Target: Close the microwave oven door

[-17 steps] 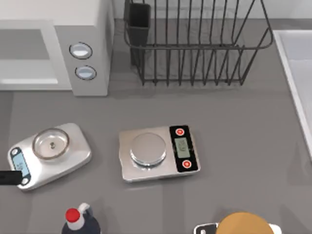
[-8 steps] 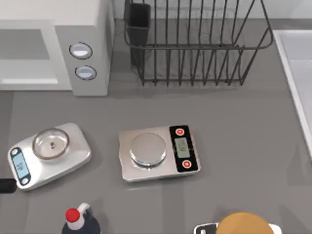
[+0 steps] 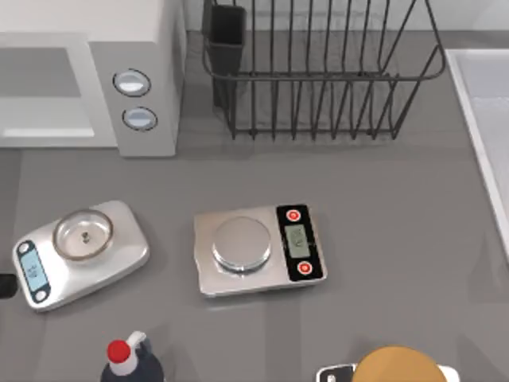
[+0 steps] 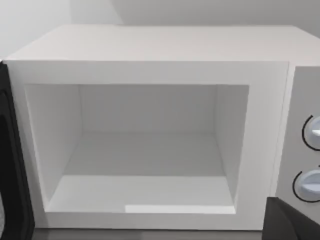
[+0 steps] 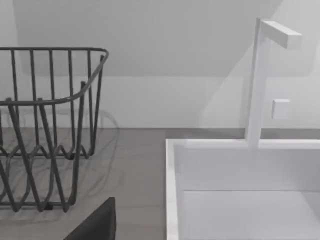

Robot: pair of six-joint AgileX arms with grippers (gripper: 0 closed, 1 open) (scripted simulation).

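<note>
Plainly nearest the left claw [image 3: 4, 285], grip not tellable, out in front of the microwave oven [image 4: 150, 45]: the microwave oven door [image 4: 10, 150], swung open, upright beside the cavity, opposite the knobs [image 3: 131, 82].

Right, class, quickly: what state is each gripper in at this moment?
Left gripper: at the top view's left edge beside the silver round-pan kitchen scale; cannot be told.
Right gripper: cannot be told.

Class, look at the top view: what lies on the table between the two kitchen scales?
Nothing: between the rounded white scale and the square steel scale, the top view shows a bare grey table.
</note>
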